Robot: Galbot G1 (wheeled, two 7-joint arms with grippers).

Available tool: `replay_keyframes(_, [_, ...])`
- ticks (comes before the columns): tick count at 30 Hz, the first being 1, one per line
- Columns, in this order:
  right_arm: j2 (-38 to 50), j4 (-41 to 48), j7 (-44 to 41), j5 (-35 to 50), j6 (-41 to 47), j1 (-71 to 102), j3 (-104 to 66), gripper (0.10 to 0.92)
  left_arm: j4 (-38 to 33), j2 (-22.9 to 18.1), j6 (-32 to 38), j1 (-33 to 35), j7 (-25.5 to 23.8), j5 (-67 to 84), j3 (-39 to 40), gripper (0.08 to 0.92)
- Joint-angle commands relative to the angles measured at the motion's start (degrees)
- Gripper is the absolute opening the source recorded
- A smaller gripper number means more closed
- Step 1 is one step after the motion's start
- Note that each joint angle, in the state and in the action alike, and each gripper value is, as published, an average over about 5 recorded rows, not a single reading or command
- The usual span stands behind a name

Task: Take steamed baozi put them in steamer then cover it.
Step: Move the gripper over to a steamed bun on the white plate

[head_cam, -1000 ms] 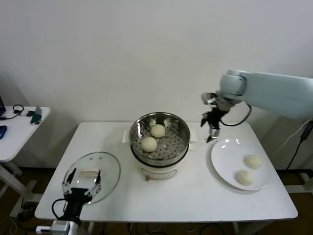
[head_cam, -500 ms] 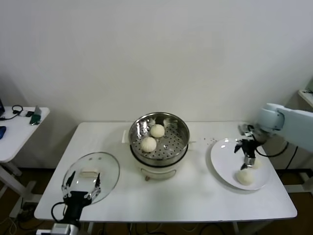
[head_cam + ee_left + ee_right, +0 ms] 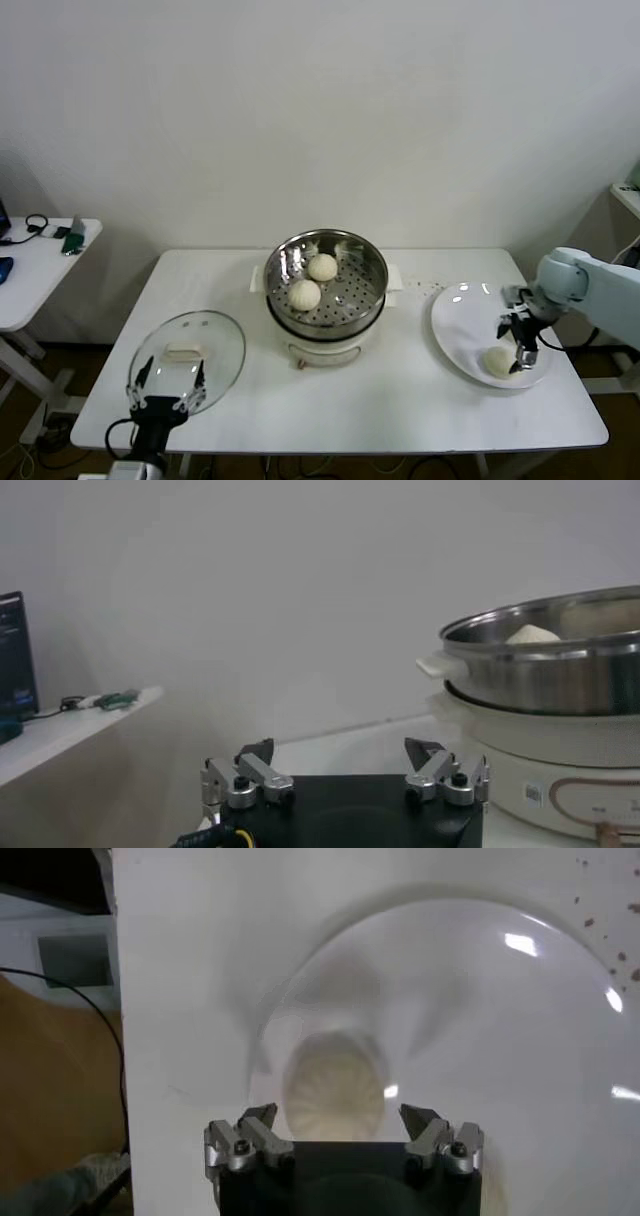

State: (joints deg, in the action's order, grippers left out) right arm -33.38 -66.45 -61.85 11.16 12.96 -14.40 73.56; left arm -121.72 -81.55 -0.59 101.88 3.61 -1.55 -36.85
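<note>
White plate (image 3: 462, 318) sits under my right pincer (image 3: 519, 345), which hangs low over its near-right part with both fingers spread wide and nothing between them. In the right wrist view the right pincer (image 3: 342, 1120) looks straight down on one steamed baozi (image 3: 334, 1091), the bun lying on the plate between the open fingertips; I cannot tell whether the tips touch the dough. From the head camera I see just one bun (image 3: 499, 361) on the plate, immediately beside the pincer on its inner side, and the arm may hide anything behind it.

Over toward my left from that pincer, across a stretch of bare bench (image 3: 400, 400), stands the steamer (image 3: 326, 283) on its white pot base. Two baozi lie on its perforated floor, one at the back (image 3: 322, 267) and one nearer the front (image 3: 304, 295), just beside each other. It has no lid on.

My left pincer (image 3: 168, 383) waits at the near-left edge of the bench, fingers spread, gripping nothing. The cover (image 3: 187, 360) lies flat on the bench right beyond it, its cream handle (image 3: 181, 352) just ahead of the fingertips. In the left wrist view the left pincer (image 3: 345, 763) points level across the bench, with the steamer (image 3: 550, 670) off to its right and a bun top (image 3: 532, 634) showing above the rim.

A small side table (image 3: 40, 260) stands apart on the far left.
</note>
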Motion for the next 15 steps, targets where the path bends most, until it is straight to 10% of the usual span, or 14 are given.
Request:
replay_keyframes(1, [-1.42,2.85,-0.16,-2.42,-0.23,4.75,-4.35,0.823,0.12,-0.2,-0.01,0.13,0.01,-0.12,-0.08,0.823])
replay_keyframes(15, [-4.04,5.15,-1.51,-2.85,-0.69,4.93,-3.9,0.762,0.57,-0.33,0.07,0.05,0.1,-0.11,-0.39,0.823])
